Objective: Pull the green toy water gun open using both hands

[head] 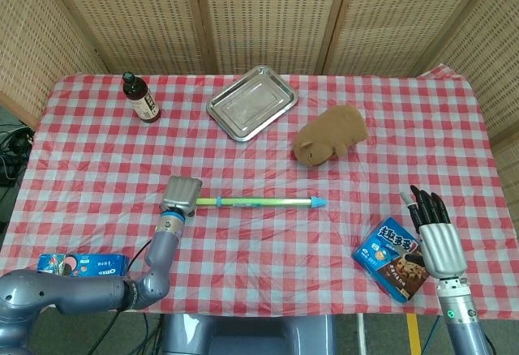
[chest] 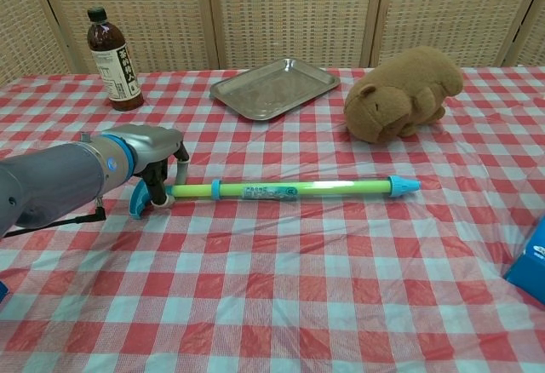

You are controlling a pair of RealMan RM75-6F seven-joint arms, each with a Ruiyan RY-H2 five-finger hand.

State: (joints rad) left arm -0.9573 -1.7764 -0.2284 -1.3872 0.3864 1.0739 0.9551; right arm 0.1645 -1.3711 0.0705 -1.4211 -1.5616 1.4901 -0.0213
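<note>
The green toy water gun (head: 259, 202) (chest: 298, 189) lies flat on the checked cloth, its blue nozzle pointing right and its blue handle (chest: 139, 200) at the left end. My left hand (head: 182, 192) (chest: 156, 153) hangs over that handle end, its fingers (chest: 180, 166) curled down on either side of the tube. Whether they clamp the tube is not plain. My right hand (head: 430, 227) shows only in the head view. It sits at the near right table edge with its fingers straight and apart, far from the gun and holding nothing.
A brown plush animal (head: 331, 134) (chest: 404, 92) and a steel tray (head: 251, 102) (chest: 272, 88) lie beyond the gun, with a dark bottle (head: 140, 97) (chest: 113, 60) at the far left. A blue snack box (head: 392, 259) lies beside my right hand, and another blue box (head: 81, 266) is at the near left edge.
</note>
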